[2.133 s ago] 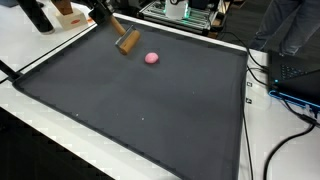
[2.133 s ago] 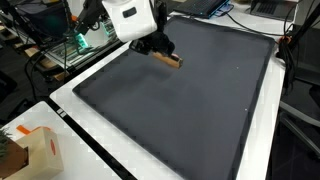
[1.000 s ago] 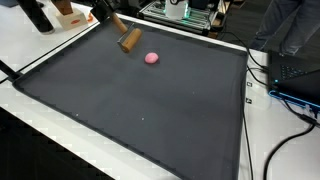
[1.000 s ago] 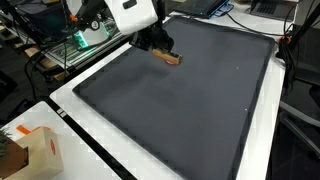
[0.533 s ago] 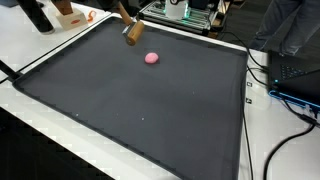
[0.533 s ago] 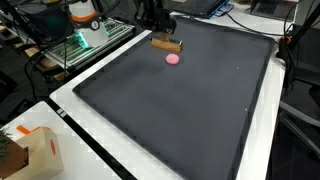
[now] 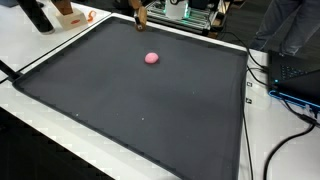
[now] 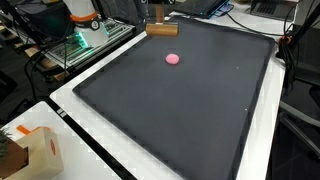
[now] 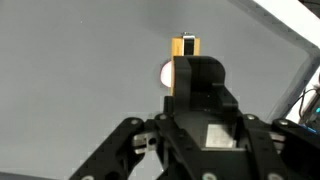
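A small wooden tool (image 8: pixel 161 30) hangs above the far edge of the black mat (image 8: pixel 180 110), with my gripper (image 8: pixel 156 10) shut on it; most of the gripper is cut off by the top of the picture. In an exterior view the tool (image 7: pixel 140 17) shows only at the top edge. A pink ball (image 7: pixel 151 58) lies on the mat below and apart from the tool, also seen in an exterior view (image 8: pixel 172 59). In the wrist view my gripper (image 9: pixel 190 62) holds the tool (image 9: pixel 186 45) at its tip, and the ball (image 9: pixel 166 72) peeks out beside the fingers.
The mat lies on a white table (image 7: pixel 40 130). A cardboard box (image 8: pixel 28 150) sits at a table corner. A beige box (image 7: pixel 70 12) and dark items stand beyond the mat. Cables (image 7: pixel 285 95) run along one side. A rack with green lights (image 8: pixel 85 38) stands nearby.
The gripper has risen with the tool and moved toward the mat's far edge, nearly leaving both exterior views. The pink ball has stayed where it was.
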`<state>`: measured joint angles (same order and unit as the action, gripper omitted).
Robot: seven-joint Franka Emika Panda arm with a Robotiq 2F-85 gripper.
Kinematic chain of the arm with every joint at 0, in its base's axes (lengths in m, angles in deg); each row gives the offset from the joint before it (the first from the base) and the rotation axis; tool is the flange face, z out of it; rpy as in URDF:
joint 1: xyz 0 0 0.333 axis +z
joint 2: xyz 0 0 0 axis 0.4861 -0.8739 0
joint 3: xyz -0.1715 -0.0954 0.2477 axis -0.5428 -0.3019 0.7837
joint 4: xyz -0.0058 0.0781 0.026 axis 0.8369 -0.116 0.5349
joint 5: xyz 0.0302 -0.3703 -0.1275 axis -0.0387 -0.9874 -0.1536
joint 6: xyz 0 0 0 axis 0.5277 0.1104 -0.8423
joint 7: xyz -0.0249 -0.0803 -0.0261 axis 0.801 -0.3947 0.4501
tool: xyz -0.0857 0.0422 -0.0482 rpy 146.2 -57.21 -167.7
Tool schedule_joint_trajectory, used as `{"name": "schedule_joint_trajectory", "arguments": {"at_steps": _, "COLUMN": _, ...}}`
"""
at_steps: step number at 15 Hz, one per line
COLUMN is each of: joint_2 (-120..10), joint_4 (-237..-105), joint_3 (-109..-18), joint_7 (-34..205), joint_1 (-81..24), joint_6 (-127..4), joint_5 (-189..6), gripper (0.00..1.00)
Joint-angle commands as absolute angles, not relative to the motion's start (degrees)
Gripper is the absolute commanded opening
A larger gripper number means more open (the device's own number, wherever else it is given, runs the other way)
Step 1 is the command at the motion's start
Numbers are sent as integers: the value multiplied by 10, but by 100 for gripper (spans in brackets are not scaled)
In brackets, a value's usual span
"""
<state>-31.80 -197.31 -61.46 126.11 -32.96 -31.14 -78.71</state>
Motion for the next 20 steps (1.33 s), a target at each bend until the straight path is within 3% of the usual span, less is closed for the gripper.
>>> {"name": "schedule_joint_trajectory", "arguments": {"at_steps": 1, "joint_2": -258, "joint_4": -2006, "joint_3": -600, "joint_7": 1272, "joint_1": -296, "joint_6": -309, "joint_5": -834, "gripper": 24}}
{"name": "schedule_joint_trajectory", "arguments": {"at_steps": 8, "joint_2": -213, "joint_4": -2013, "joint_3": -567, "joint_7": 1283, "joint_1": -237, "joint_6": -312, "joint_5": -878, "gripper": 24}}
{"name": "schedule_joint_trajectory", "arguments": {"at_steps": 9, "joint_2": -239, "joint_4": -1995, "joint_3": -576, "joint_7": 1269, "joint_1": -240, "joint_6": -309, "joint_5": -862, "gripper": 49}}
{"name": "schedule_joint_trajectory", "arguments": {"at_steps": 20, "joint_2": -228, "joint_4": -2001, "joint_3": -572, "joint_7": 1273, "joint_1": -230, "joint_6": -309, "joint_5": -868, "gripper": 49}}
